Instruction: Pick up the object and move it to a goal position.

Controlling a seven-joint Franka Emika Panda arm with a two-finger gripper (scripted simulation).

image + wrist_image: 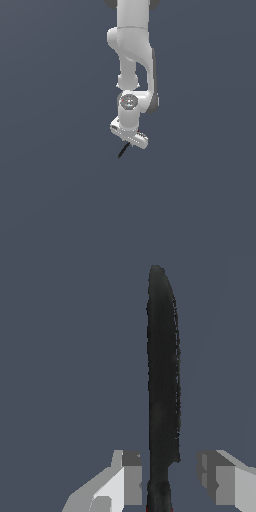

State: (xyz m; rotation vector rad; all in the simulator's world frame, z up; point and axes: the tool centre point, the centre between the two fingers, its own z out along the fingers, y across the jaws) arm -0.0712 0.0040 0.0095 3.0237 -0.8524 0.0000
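The object point(163, 371) is a knife with a black blade, and a trace of red shows at its end by the picture's edge. In the wrist view it runs lengthwise between the two grey fingers point(131, 476). A narrow gap shows on one side and a wider one on the other. My gripper point(170, 476) is open and straddles the knife near its red end without touching it. In the exterior view the white gripper point(128, 144) hangs tilted under the arm. The object point(122, 151) pokes out just below it as a short dark sliver. Its upper end is hidden behind the hand.
Around the arm there is only a flat, uniform blue-grey ground point(60, 200). No other objects, containers or edges show in either view.
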